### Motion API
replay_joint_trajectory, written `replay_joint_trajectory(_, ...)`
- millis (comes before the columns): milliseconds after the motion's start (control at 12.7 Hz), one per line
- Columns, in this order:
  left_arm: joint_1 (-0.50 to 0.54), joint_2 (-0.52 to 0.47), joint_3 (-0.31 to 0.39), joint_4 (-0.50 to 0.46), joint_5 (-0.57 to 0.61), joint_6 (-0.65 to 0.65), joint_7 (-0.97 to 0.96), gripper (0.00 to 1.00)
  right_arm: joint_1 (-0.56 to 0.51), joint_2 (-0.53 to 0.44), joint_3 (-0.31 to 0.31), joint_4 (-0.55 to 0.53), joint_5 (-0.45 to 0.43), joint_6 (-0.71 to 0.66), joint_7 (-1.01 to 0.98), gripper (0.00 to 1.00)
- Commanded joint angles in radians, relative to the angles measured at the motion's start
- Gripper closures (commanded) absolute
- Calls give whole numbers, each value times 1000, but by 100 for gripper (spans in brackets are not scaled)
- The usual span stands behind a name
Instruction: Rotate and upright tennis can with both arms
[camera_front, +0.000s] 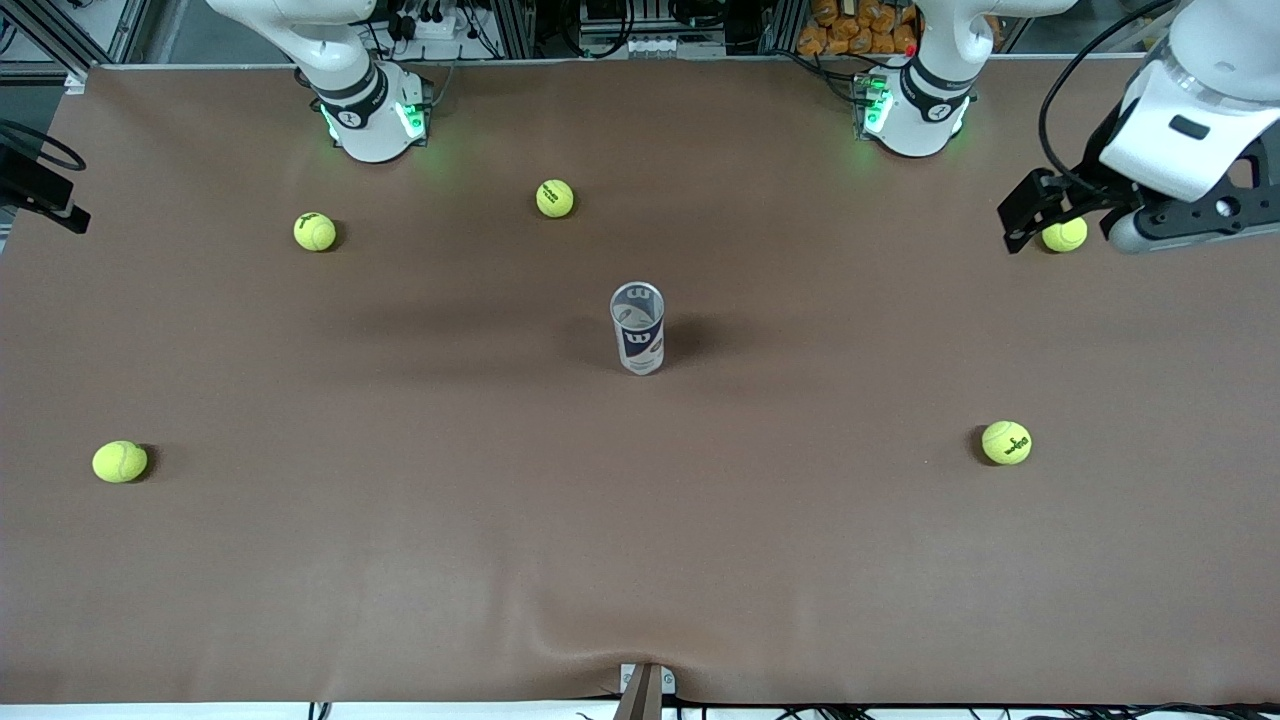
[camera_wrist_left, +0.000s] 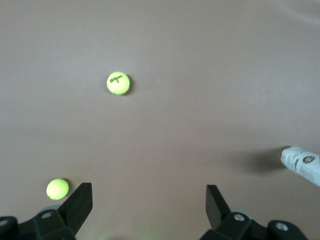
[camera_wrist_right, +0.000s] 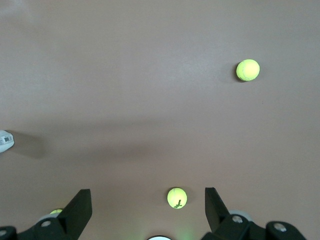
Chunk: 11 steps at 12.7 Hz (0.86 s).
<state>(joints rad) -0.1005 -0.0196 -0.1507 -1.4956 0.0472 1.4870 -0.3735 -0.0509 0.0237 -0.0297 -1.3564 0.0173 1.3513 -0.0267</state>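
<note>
The slim white-and-blue tennis can (camera_front: 637, 327) is seen upright at the middle of the brown-covered table (camera_front: 640, 560), so the uprighting is judged done. The left end effector (camera_wrist_left: 149, 200) is held spread apart over a yellow-green tennis ball (camera_front: 1064, 235); the right end effector (camera_wrist_right: 148, 202) likewise is spread, empty. Only retreat is called for.

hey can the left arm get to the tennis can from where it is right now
Probably yes. The left gripper hangs open over the table's left-arm end, and only bare brown table lies between it and the upright tennis can.
</note>
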Motion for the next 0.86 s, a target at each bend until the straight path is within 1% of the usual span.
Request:
replay_joint_trajectory(0, 74, -91, -10, -113, -59, 16, 48, 0, -9, -2, 8, 5, 18, -6, 16, 0)
replay_joint_trajectory(157, 91, -131, -7, -161, -59, 47, 88, 0, -7, -4, 8, 3, 16, -6, 16, 0)
replay_joint_trajectory(236, 114, -132, -7, -161, -59, 47, 111, 0, -7, -4, 8, 3, 18, -6, 16, 0)
replay_joint_trajectory(314, 117, -132, -7, -161, -59, 48, 137, 0, -9, -4, 8, 3, 16, -8, 14, 0)
replay_joint_trajectory(786, 117, -131, -6, -160, -58, 49, 151, 0, -9, -4, 8, 3, 16, -8, 14, 0)
